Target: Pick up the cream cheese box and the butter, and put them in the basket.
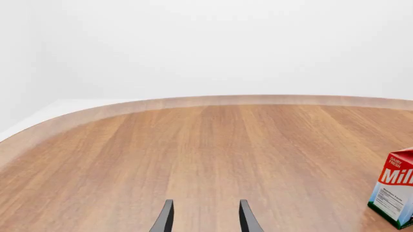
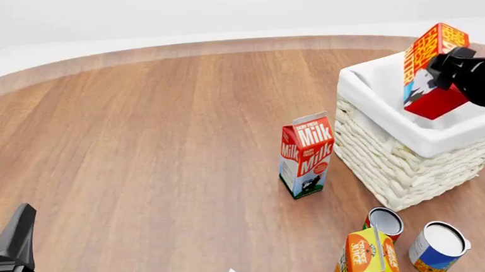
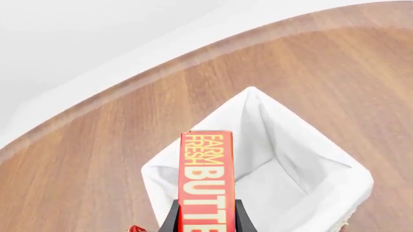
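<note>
Butter, the rectangular red and orange box with pale lettering (image 2: 430,67), hangs tilted above the big cream-white woven basket with its white cloth liner (image 2: 412,157), clamped in your right gripper (image 2: 441,73), whose jaws press both its sides. Your left gripper (image 1: 205,217) sits low over the bare wooden worktop (image 2: 141,136), jaws parted and holding nothing, well apart from the red milk carton (image 2: 307,154) just beside the basket.

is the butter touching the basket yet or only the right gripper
Apart from the basket. The right wrist view shows the butter clamped in the right gripper, raised over the open liner.
</note>
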